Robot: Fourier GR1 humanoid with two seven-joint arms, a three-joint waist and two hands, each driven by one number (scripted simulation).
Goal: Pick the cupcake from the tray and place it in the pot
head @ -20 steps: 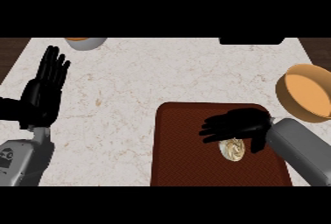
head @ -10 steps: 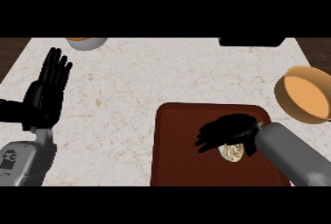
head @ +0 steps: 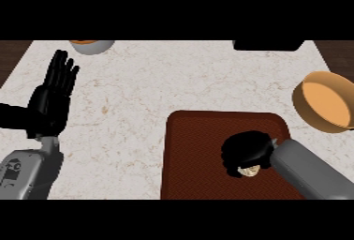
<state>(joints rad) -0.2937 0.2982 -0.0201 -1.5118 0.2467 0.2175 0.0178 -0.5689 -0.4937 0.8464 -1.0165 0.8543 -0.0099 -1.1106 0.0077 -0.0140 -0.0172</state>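
On the tray (head: pixel 200 154), toward its lower right part, the right hand (head: pixel 247 149) now sits low over the cupcake (head: pixel 249 170), its fingers curled round the top so that only a pale sliver of the cake shows below the palm. A second ago that hand lay further up the tray with its fingers more spread and the cupcake plainly showing beneath them; since then it has drawn down and closed in, so the grasp looks to be made or all but made, and the lift has not yet begun, for the cupcake is on the tray as before. The pot (head: pixel 326 107) stands on the desk (head: pixel 152 84) off the tray's upper right corner, well apart from the hand, so a carry up and rightward is what remains. The left hand (head: pixel 54 98) rests open at the left edge, fingers straight and upward. There is one cupcake, one tray, one pot, one bowl, and two hands.
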